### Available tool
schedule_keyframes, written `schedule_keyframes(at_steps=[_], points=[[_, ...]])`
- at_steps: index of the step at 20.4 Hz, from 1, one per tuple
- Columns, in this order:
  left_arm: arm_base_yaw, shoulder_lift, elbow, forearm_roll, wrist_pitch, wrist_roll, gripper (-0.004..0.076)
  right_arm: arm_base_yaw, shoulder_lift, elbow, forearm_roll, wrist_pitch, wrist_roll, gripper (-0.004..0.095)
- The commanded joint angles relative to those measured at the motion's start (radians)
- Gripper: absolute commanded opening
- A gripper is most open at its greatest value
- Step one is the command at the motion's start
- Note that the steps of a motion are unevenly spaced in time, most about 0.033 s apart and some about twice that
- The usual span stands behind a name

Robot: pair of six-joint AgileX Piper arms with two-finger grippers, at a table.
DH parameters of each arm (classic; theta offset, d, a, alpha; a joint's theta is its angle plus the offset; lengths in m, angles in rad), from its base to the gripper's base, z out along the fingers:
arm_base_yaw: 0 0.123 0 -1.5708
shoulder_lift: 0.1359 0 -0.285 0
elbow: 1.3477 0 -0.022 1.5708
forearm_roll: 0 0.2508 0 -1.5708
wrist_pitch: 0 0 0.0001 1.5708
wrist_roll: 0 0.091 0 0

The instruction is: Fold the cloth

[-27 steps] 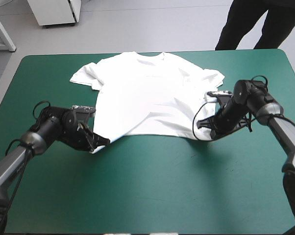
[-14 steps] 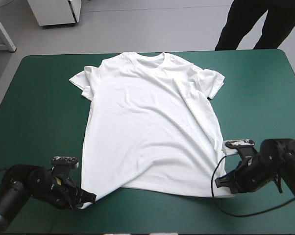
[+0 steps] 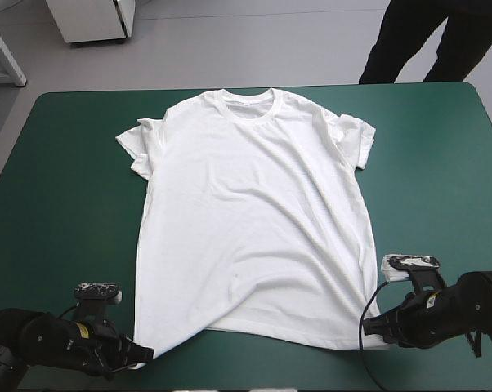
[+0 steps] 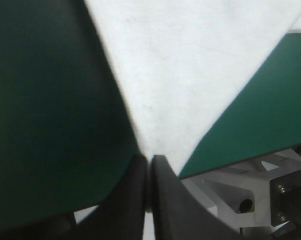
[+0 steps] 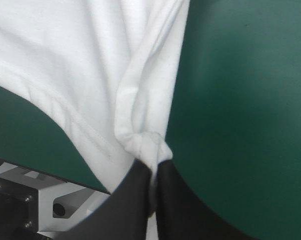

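Note:
The white T-shirt point(image 3: 246, 220) lies spread flat along the middle of the teal-green table, collar toward the far edge, hem near the front edge. My left gripper point(image 3: 144, 357) is shut on the T-shirt at its front left hem corner, close to the table's front edge. My right gripper point(image 3: 378, 327) is shut on the T-shirt at the front right hem corner. In the left wrist view the T-shirt point(image 4: 190, 75) fans out ahead of the left gripper point(image 4: 149, 162). In the right wrist view the bunched hem of the T-shirt point(image 5: 140, 135) sits pinched in the right gripper point(image 5: 153, 167).
Bare teal-green table point(image 3: 58, 163) lies to both sides of the shirt. The table's front edge runs right beside both grippers, with the frame below it showing in both wrist views.
Both grippers have pulled the hem corners toward the front edge. The shirt went from a short bunched shape at the far side to a full-length flat spread.

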Motion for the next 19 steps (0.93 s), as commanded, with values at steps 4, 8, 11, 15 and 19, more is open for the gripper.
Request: schedule_keyframes(at_steps=[4, 8, 11, 15, 19], points=[[0.0, 0.0, -0.05, -0.12, 0.059, 0.006, 0.0199, 0.0, -0.009, -0.023, 0.1, 0.026, 0.0, 0.0488], [0.0, 0.0, -0.187, -0.101, 0.064, 0.008, 0.0498, 0.0, -0.009, -0.157, 0.028, 0.026, 0.017, 0.0527], [0.0, 0.044, -0.378, 0.099, 0.018, -0.029, 0.0458, 0.0, 0.02, -0.351, -0.148, 0.026, 0.014, 0.0459], [0.0, 0.238, -0.583, 0.302, 0.011, -0.041, 0.0425, 0.0, 0.156, -0.555, -0.235, 0.018, 0.022, 0.0459], [0.0, 0.437, -0.713, 0.348, -0.03, -0.041, 0.0425, -0.001, 0.292, -0.658, -0.238, 0.0, 0.033, 0.0459]])
